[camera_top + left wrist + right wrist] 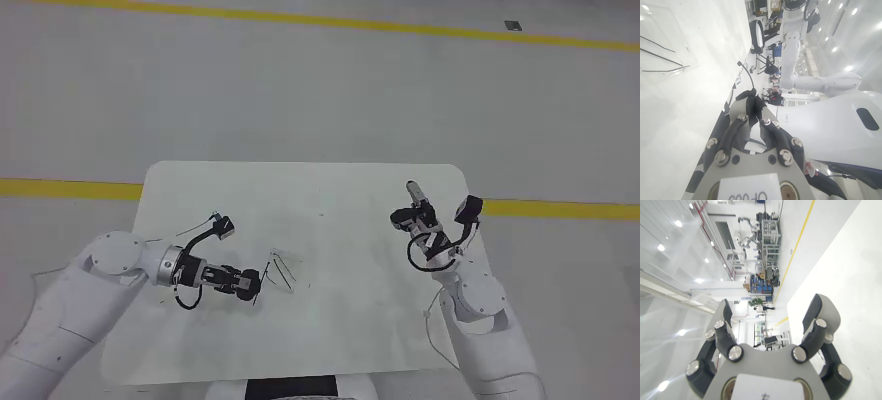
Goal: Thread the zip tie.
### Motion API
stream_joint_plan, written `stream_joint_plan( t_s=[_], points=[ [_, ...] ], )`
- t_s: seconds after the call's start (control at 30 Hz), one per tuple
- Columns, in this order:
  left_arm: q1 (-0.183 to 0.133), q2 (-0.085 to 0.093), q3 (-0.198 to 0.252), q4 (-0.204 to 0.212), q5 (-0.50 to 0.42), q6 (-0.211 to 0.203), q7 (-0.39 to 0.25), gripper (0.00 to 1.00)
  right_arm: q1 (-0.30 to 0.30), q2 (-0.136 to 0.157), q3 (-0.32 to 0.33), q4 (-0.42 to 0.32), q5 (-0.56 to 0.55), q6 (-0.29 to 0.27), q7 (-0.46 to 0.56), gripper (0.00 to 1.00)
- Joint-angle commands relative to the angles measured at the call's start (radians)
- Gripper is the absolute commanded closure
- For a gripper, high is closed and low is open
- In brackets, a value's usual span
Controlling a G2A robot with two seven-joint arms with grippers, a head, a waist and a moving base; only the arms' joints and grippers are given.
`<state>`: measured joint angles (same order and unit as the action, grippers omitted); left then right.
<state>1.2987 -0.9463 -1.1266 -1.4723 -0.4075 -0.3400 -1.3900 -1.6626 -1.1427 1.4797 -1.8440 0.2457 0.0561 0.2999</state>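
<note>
Black zip tie (749, 74) pinched by left claw (752, 100), right claw (771, 300) gaping

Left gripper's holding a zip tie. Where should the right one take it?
Likely near the far end of the zip tie, closing across the strip, coming from opposite the left gripper: the strip arcs out free beyond its shut grip.

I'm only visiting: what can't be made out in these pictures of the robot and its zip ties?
1. Top view: the loose zip ties on the table are too small to count.
2. Left wrist view: the left tool, shut, hides the lower end of the held zip tie.
3. Left wrist view: the clear sheet is cut off by the picture's edge.
</note>
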Motion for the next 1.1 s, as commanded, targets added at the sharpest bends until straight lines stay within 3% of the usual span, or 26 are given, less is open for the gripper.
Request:
stream_joint_plan(
  t_s=[0.0, 0.1, 0.17, 0.4, 0.6, 0.77, 1.07],
  points=[
    [0.000, 0.000, 0.000, 0.000, 0.000, 0.000, 0.000, 1.00, 0.010, 0.000, -0.030, 0.001, -0.039, 0.012, 0.039, 0.00],
    [0.000, 0.000, 0.000, 0.000, 0.000, 0.000, 0.000, 1.00, 0.012, 0.001, -0.054, -0.002, -0.051, 0.012, 0.088, 0.00],
    [0.000, 0.000, 0.000, 0.000, 0.000, 0.000, 0.000, 1.00, 0.006, 0.002, -0.041, -0.010, -0.059, -0.033, 0.093, 0.00],
    [0.000, 0.000, 0.000, 0.000, 0.000, 0.000, 0.000, 1.00, 0.006, 0.002, -0.041, -0.010, -0.059, -0.033, 0.093, 0.00],
    [0.000, 0.000, 0.000, 0.000, 0.000, 0.000, 0.000, 1.00, 0.057, 0.006, -0.122, 0.006, -0.156, 0.001, 0.240, 0.00],
    [0.000, 0.000, 0.000, 0.000, 0.000, 0.000, 0.000, 1.00, 0.099, 0.002, -0.193, 0.034, -0.205, 0.014, 0.286, 0.00],
    [0.000, 0.000, 0.000, 0.000, 0.000, 0.000, 0.000, 1.00, 0.107, 0.003, -0.198, 0.038, -0.184, -0.011, 0.317, 0.00]
  ],
)
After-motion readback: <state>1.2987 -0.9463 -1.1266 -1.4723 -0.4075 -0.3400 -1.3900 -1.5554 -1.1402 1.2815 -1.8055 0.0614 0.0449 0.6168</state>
